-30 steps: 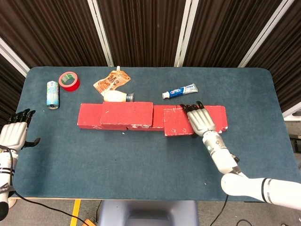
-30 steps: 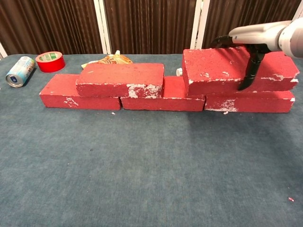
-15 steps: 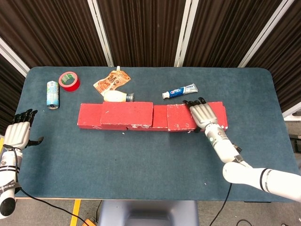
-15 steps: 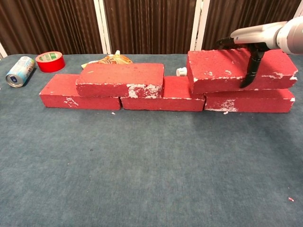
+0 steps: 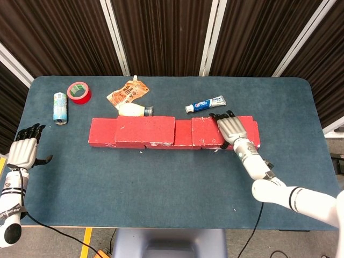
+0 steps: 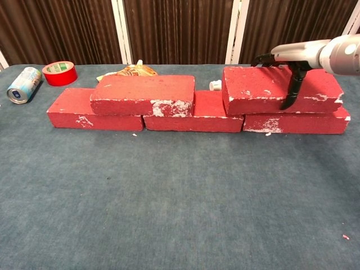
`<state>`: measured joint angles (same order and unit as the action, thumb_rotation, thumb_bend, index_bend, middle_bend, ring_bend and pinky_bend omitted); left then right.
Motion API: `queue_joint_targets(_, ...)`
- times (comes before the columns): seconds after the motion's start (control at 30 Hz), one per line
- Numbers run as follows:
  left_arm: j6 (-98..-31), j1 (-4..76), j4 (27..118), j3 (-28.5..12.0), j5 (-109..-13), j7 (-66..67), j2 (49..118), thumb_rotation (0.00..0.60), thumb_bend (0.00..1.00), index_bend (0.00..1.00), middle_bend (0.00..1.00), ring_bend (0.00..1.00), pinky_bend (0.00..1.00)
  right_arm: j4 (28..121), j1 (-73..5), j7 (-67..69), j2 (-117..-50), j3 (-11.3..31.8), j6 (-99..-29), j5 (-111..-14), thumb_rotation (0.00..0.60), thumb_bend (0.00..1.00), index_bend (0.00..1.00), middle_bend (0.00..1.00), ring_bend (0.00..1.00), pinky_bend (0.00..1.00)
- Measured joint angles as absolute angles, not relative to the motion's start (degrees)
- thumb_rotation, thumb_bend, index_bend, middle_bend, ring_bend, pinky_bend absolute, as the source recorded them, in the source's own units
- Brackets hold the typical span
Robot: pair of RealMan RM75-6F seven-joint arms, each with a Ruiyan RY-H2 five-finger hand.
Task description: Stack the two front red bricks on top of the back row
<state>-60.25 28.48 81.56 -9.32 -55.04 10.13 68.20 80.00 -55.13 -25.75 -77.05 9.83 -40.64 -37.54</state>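
Now the right hand [image 5: 231, 129] clasps the upper right brick [image 6: 281, 97], while the left hand [image 5: 23, 152] hangs spread, empty.

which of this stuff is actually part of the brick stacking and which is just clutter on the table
Part of the job:
- right upper brick, gripped by the right hand
- left upper brick, on the back row
- back row of bricks

Just lying about:
- red tape roll
- can
- orange pouch
- small white bottle
- toothpaste tube
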Motion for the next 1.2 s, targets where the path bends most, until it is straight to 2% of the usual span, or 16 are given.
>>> queue_joint_targets(0.3,-60.2,28.2,82.5,-9.5,-54.7,11.5,67.9,0.600,0.26,0.00,0.00,0.00,0.02,74.9,-57.3,-23.5,-81.3,10.8,-39.5,-35.8,0.600,0.22,0.16,0.36,0.37,0.00)
queue_joint_targets(1.2,-58.8,27.4,81.9,-10.2,-54.1,11.1,66.8,0.600,0.26,0.00,0.00,0.00,0.02,75.3,-65.5,-29.2,-83.4,8.9,-39.2,-22.7,0.600,0.22,0.16,0.36,0.37,0.00)
